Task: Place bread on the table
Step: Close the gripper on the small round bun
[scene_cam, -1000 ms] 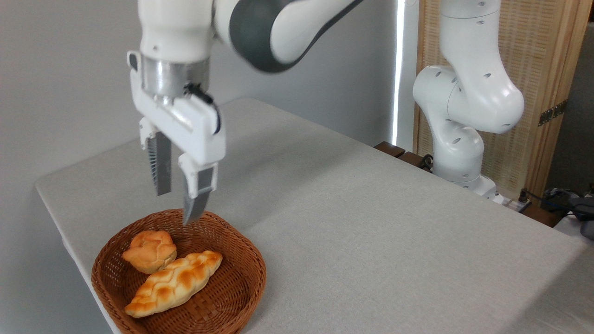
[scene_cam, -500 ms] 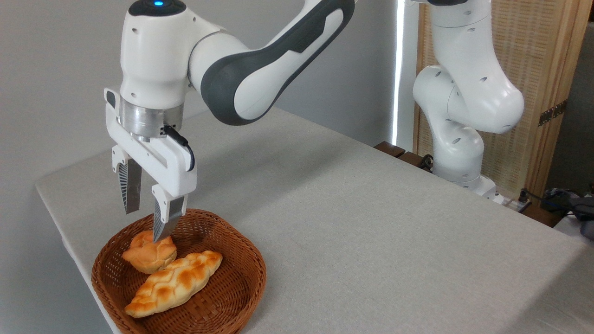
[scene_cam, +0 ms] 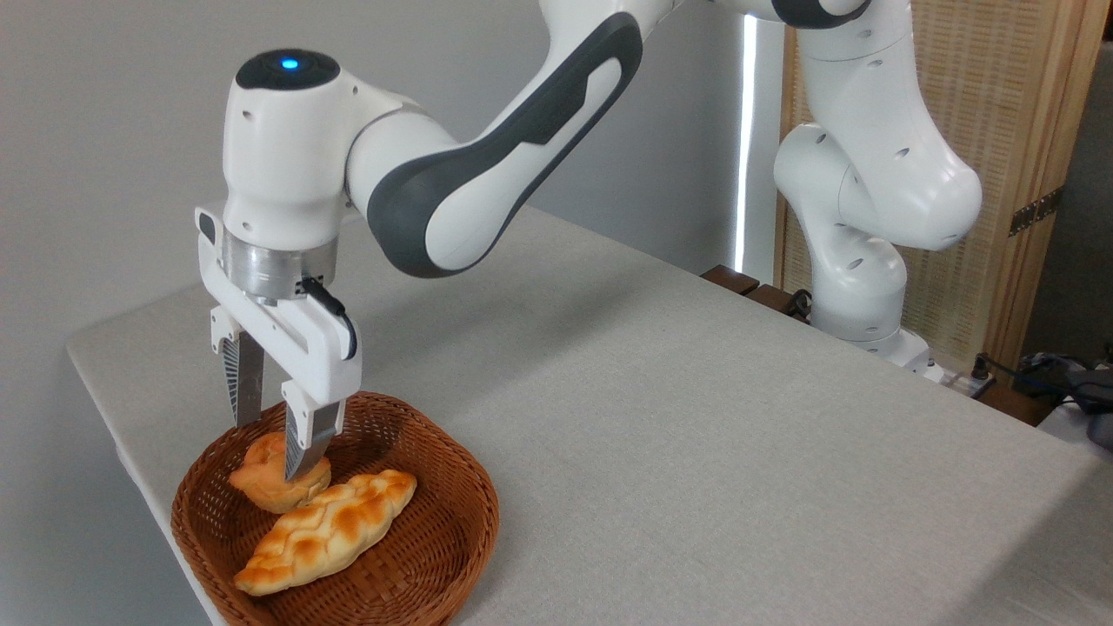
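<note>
The bread (scene_cam: pixel 261 484), a small round golden bun, lies in the back left of a brown wicker basket (scene_cam: pixel 474 496). The basket stands on the light grey-beige table (scene_cam: pixel 696 417) near its front left corner. My gripper (scene_cam: pixel 268 450) points down at a slant over the bun and is open, its fingers apart on either side of the bun's top. The near finger (scene_cam: pixel 304 439) covers part of the bun; the far finger reaches down to the basket's back rim. I cannot tell whether the fingers touch the bun.
A longer braided loaf (scene_cam: pixel 326 529) lies in the basket just right of and in front of the bun, touching it. The arm's white base (scene_cam: pixel 856 287) stands at the table's far right edge. The table's left edge runs close to the basket.
The gripper has come down and to the left, from above the basket's back rim to around the bun. Its fingers have stayed apart. Bun and loaf have not moved.
</note>
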You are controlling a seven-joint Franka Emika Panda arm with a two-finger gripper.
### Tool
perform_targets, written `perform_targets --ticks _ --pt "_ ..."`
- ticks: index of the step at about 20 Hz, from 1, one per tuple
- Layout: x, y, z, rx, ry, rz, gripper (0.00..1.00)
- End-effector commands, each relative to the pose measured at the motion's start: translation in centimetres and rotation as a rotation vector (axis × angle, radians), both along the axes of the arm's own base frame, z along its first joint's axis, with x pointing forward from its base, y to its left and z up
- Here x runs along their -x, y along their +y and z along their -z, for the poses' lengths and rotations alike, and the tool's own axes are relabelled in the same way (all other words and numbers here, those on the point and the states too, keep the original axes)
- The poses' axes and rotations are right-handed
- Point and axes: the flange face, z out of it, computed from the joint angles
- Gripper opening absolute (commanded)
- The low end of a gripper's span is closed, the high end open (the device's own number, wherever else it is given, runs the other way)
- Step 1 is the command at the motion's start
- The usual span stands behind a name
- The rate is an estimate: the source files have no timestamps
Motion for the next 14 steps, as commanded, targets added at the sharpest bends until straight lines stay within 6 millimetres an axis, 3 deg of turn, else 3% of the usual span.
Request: perform_targets --ticks 1,11,14 --pt "-0.1 -0.2 1.1 0.006 -0.013 -0.009 1.00" --pt "0.1 0.2 2.4 -0.020 -0.008 0.064 1.00" --pt "0.1 0.2 2.4 -0.019 -0.008 0.063 0.80"
